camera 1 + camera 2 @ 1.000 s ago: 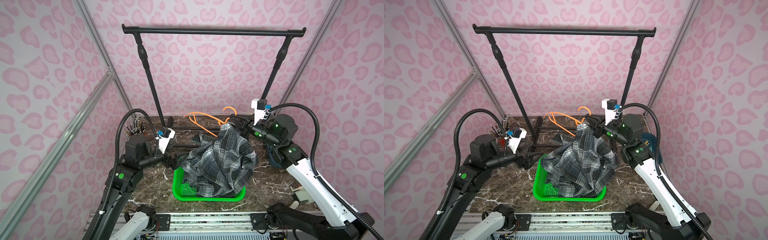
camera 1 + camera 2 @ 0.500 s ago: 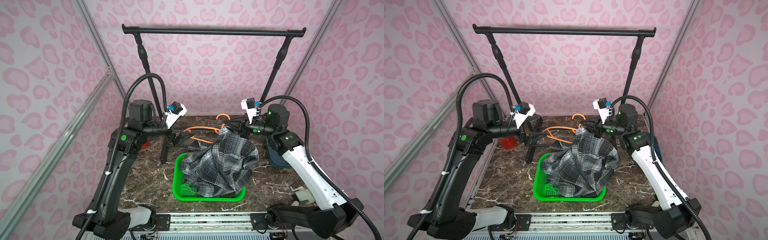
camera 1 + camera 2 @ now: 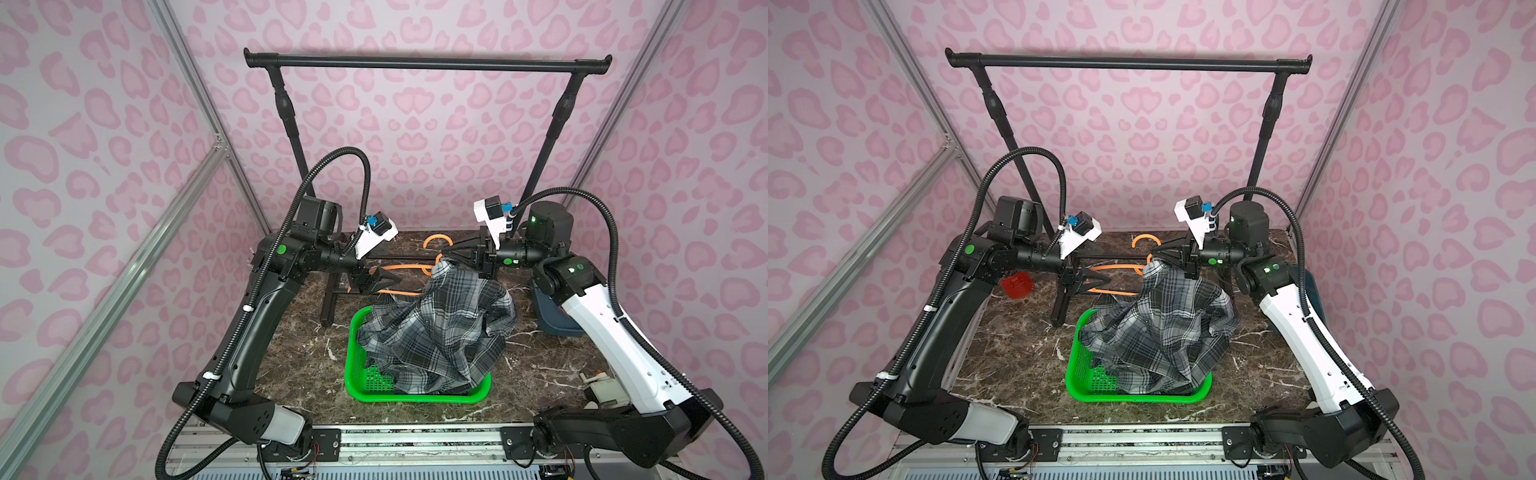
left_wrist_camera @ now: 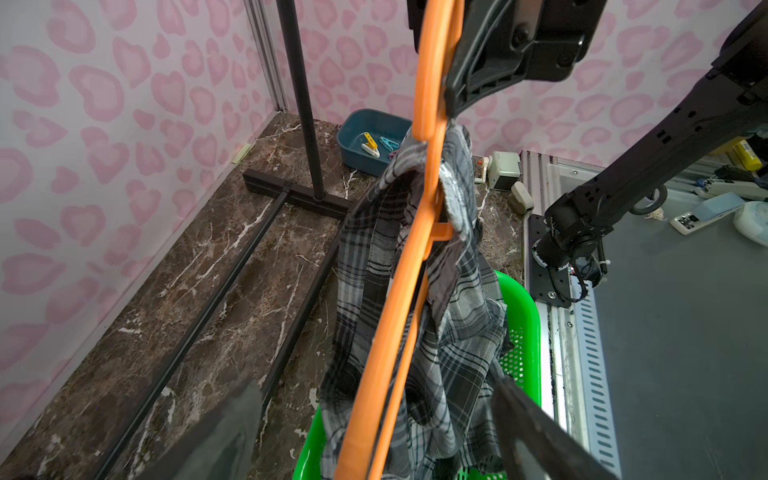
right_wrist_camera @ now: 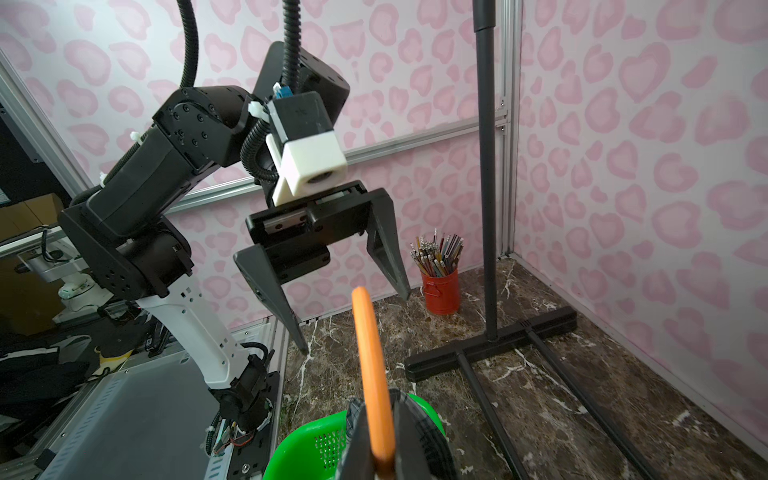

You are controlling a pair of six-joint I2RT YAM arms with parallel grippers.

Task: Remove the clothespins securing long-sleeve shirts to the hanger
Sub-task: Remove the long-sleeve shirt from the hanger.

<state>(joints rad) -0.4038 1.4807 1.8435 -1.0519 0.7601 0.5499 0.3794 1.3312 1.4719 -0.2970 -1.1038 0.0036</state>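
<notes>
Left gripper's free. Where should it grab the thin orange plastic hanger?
Grip the thin orange plastic hanger at its bare shoulder end, clear of the plaid flannel shirt. Come end-on from the left arm's side: the open left gripper straddles it; the right gripper pinches the shirt-covered part.

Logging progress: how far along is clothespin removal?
Done: yellow plastic clothespin and white plastic clothespin lie in a blue plastic tub; none shows on the plaid flannel shirt. In hand: right hand shut on orange plastic hanger; left hand open around it. Left: nothing visible, though folds could hide clips.
</notes>
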